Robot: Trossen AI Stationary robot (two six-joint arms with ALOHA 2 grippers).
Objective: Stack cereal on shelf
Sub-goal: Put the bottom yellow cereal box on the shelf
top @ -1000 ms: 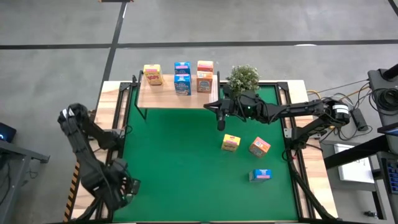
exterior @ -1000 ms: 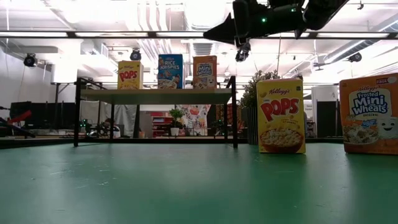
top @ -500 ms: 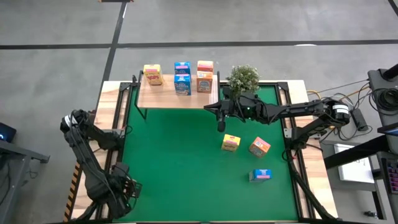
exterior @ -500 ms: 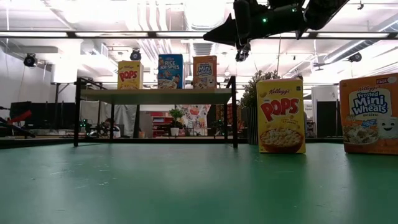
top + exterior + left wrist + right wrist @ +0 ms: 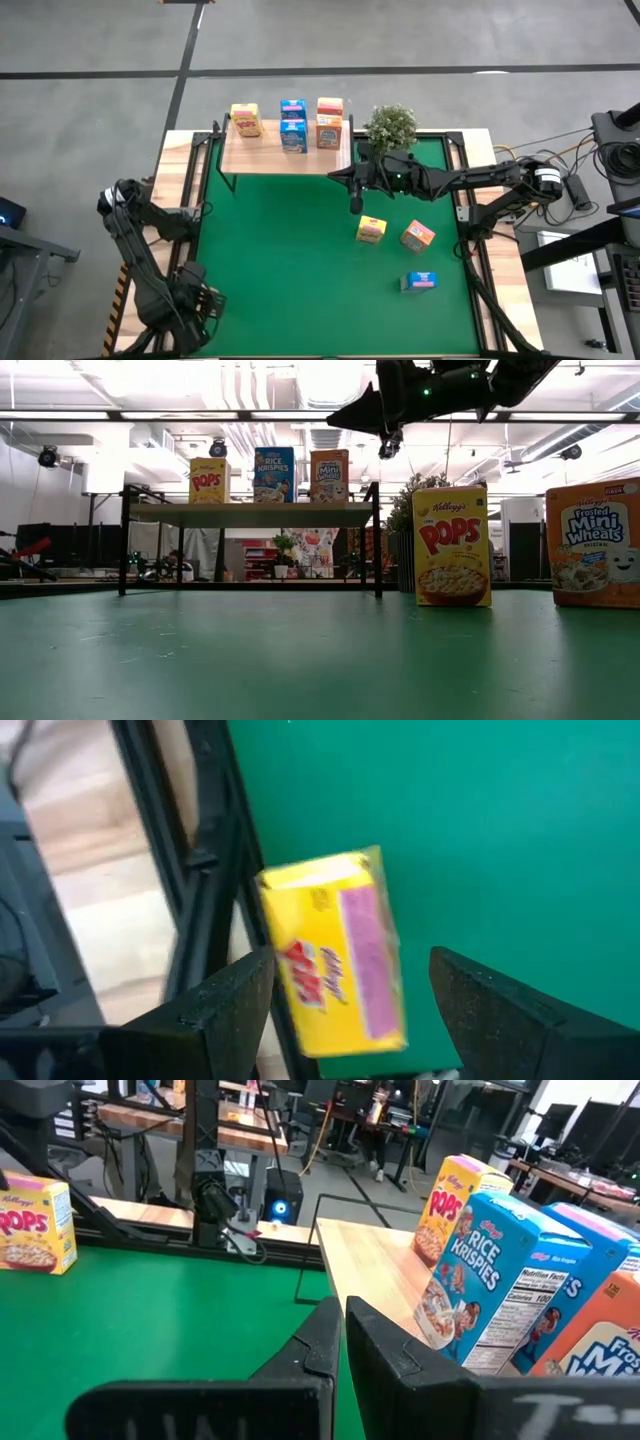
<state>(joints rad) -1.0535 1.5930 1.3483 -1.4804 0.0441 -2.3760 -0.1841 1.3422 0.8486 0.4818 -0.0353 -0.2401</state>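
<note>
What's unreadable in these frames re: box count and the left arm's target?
- Yellow box: left wrist view, blurred; print illegible.
- Same box: high view, not visible near left gripper.
- Shelf stacks: high view, boxes overlap from above; count unclear.
- Orange-red box: low view, cut by edge.

Cereal boxes (image 5: 293,125) upright on shelf (image 5: 285,158); four loose boxes (image 5: 371,230) on mat.

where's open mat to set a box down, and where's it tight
Free: the wide green mat between the shelf and the near edge, left of the three loose boxes on the right. Tight: the right side, around the yellow box, orange box and blue box, and under the shut right gripper by the plant.
</note>
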